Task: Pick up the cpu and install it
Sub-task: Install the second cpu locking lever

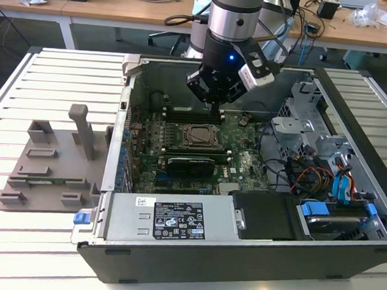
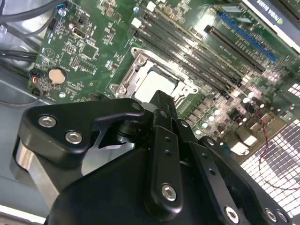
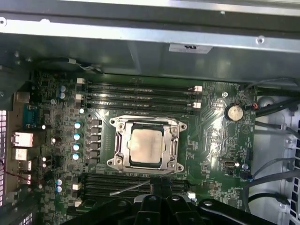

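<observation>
The cpu (image 3: 147,145), a silver-grey square chip, lies flat inside the metal socket frame (image 3: 117,140) in the middle of the green motherboard (image 1: 242,158). It also shows as a pale square, the cpu (image 2: 154,83), in the second wrist view, and as the cpu (image 1: 200,136) in the exterior view. My gripper (image 1: 215,109) hangs a short way above the board, over the memory slots just behind the socket. Its black fingers (image 3: 158,185) are together with nothing between them. A thin wire lever (image 3: 130,188) juts out beside the socket.
Black memory slots (image 3: 140,96) flank the socket on two sides. The case wall (image 3: 154,37) rises close behind. A drive cage with loose cables (image 1: 310,165) fills the exterior view's right, and a power supply (image 1: 176,219) sits in front. A grey fixture tray (image 1: 54,166) lies on the slatted table.
</observation>
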`<state>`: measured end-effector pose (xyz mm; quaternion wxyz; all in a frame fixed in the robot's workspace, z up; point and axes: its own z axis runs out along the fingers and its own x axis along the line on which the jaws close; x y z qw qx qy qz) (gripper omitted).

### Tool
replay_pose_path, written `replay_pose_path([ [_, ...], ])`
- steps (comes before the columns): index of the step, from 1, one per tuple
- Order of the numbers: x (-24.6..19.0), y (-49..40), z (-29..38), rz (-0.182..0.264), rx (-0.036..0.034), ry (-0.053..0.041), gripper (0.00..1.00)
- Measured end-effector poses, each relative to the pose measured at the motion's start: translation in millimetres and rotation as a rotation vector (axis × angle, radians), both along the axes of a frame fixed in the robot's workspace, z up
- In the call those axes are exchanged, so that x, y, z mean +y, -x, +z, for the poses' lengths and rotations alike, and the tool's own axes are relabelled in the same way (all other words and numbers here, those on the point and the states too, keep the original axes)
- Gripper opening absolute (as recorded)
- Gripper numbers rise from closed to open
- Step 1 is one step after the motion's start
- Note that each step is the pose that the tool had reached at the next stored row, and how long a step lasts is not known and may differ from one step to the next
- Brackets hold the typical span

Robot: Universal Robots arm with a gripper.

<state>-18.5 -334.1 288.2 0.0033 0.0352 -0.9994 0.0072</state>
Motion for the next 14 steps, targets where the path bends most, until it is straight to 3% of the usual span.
replay_pose_path([
  [2, -7.3, 0.0, -0.1, 0.000, 0.0001, -0.0034, 0.11],
  [8, -16.3, 0.0, -0.2, 0.000, 0.0001, -0.0102, 0.11],
  [9, -19.1, 0.1, -0.3, 0.000, 0.0001, -0.0215, 0.11],
  [10, -21.8, 0.1, -0.4, 0.000, 0.0000, -0.0435, 0.11],
  [11, -25.1, 0.2, -0.5, 0.000, 0.0001, -0.0742, 0.11],
  [12, -28.2, 0.3, -0.5, 0.000, 0.0001, -0.0910, 0.11],
  [13, -32.5, 0.5, -0.7, 0.000, 0.0001, -0.1045, 0.11],
  [14, -35.3, 0.6, -0.9, 0.000, 0.0001, -0.1093, 0.11],
])
